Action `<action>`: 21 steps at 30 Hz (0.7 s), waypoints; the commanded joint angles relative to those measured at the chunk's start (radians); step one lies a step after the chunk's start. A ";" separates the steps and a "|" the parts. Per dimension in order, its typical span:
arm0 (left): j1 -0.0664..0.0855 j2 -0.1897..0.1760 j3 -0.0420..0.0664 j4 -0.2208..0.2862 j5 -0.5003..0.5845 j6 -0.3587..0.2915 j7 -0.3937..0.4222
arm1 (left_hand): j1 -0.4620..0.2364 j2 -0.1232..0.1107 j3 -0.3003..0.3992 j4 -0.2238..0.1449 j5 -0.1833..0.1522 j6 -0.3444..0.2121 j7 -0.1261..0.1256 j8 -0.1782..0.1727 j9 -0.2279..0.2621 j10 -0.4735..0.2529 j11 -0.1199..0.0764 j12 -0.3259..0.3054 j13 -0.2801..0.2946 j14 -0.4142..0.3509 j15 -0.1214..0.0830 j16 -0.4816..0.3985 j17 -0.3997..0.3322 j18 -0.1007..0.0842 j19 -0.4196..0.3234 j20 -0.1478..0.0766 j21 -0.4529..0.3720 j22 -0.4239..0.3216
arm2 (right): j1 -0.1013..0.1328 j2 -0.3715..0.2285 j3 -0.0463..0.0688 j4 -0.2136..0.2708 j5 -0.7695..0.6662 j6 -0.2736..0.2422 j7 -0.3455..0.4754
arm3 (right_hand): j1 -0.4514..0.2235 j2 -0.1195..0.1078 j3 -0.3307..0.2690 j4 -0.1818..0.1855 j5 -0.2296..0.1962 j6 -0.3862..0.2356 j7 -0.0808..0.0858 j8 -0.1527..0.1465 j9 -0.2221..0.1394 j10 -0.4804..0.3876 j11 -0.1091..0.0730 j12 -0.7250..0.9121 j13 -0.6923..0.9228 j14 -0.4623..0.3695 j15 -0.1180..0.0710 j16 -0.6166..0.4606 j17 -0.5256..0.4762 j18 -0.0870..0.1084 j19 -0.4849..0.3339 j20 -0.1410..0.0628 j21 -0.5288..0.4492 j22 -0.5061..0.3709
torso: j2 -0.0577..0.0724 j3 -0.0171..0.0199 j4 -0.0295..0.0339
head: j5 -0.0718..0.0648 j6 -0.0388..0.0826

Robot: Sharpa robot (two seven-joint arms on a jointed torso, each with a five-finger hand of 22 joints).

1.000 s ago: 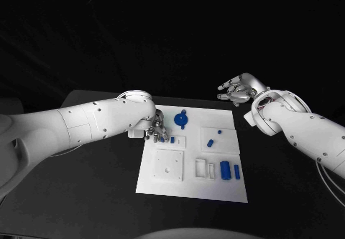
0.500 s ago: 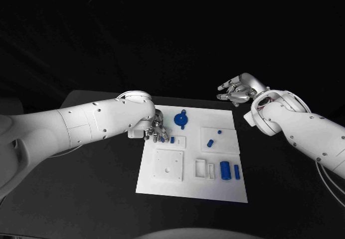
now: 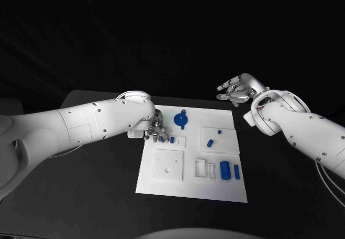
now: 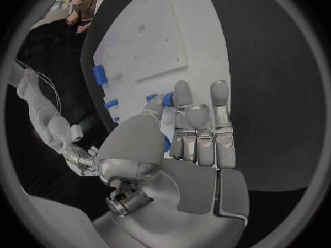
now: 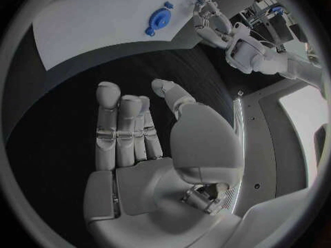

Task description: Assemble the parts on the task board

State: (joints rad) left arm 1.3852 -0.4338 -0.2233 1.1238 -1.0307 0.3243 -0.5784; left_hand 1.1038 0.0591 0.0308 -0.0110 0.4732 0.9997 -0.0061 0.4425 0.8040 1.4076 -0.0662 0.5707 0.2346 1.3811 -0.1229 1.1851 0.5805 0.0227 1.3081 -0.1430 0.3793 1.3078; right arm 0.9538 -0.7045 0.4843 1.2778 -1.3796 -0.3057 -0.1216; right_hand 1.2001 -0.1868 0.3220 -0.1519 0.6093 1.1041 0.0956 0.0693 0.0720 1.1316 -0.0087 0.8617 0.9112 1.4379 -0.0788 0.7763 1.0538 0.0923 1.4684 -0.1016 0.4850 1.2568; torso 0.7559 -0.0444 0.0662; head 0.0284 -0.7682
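White arms (image 3: 86, 124), silver fingers (image 4: 198, 143), thin cables.

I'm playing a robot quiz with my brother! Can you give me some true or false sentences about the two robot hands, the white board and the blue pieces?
1. The left hand is down at the white task board, pinching a small blue piece. True.
2. The right hand holds the round blue part. False: it holds nothing and is off the board, past the table's back edge; the round part lies on the board.
3. A blue cylinder lies near the board's right edge. True.
4. The board has no blue pieces on it. False: several lie on it.
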 commanded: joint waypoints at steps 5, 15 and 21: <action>-0.027 0.003 -0.016 -0.007 -0.024 0.020 -0.021 | -0.004 -0.014 -0.035 0.022 -0.098 -0.007 0.000 0.001 0.001 -0.009 0.003 0.009 0.003 0.000 -0.001 -0.008 -0.002 -0.007 0.002 0.000 -0.006 0.016 | 0.000 0.001 0.001 0.000 -0.001 0.016 0.011 | -0.006 -0.001 0.000 -0.008 0.006 -0.009 0.002 -0.006 -0.002 -0.008 -0.001 -0.006 -0.002 -0.009 0.002 -0.004 -0.001 0.021 0.042 0.006 -0.004 0.000 | 0.000 -0.0003 0.0000 | 0.000 -0.001; -0.027 0.002 -0.016 -0.009 -0.030 0.027 -0.021 | 0.002 -0.023 -0.078 0.042 -0.120 -0.011 0.003 0.005 0.002 -0.017 0.006 0.014 0.004 -0.004 0.000 -0.008 -0.005 -0.007 -0.001 0.002 -0.008 0.016 | 0.000 0.001 0.001 -0.001 -0.001 0.019 0.011 | -0.006 -0.001 0.000 -0.008 0.006 -0.009 0.002 -0.006 -0.002 -0.008 -0.001 -0.006 -0.002 -0.009 0.002 -0.004 -0.001 0.021 0.042 0.006 -0.004 0.000 | 0.000 -0.0001 -0.0001 | 0.000 -0.002; -0.027 0.000 -0.016 -0.012 -0.040 0.032 -0.021 | 0.000 -0.026 -0.084 0.046 -0.127 -0.013 0.004 0.006 0.003 -0.019 0.007 0.015 0.004 -0.005 0.001 -0.008 -0.005 -0.007 -0.002 0.002 -0.009 0.016 | 0.000 0.001 0.001 -0.001 -0.001 0.020 0.011 | -0.006 -0.001 0.000 -0.008 0.006 -0.009 0.002 -0.006 -0.002 -0.008 -0.001 -0.006 -0.002 -0.009 0.002 -0.004 -0.001 0.021 0.042 0.006 -0.004 0.000 | 0.000 -0.0001 -0.0001 | 0.000 -0.003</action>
State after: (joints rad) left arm 1.3837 -0.4325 -0.2232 1.1196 -1.0441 0.3262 -0.5742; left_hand 1.1039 0.0406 -0.0477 0.0369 0.3529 0.9999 -0.0063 0.4542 0.8058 1.3968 -0.0624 0.5791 0.2374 1.3811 -0.1229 1.1804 0.5767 0.0227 1.3081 -0.1430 0.3752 1.3076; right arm 0.9538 -0.7041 0.4843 1.2769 -1.3793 -0.2996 -0.1199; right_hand 1.2001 -0.1868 0.3219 -0.1519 0.6091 1.1006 0.0990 0.0693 0.0721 1.1315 -0.0087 0.8617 0.9105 1.4342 -0.0751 0.7763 1.0538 0.0921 1.4684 -0.1015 0.4851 1.2568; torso 0.7560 -0.0445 0.0662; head 0.0280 -0.7710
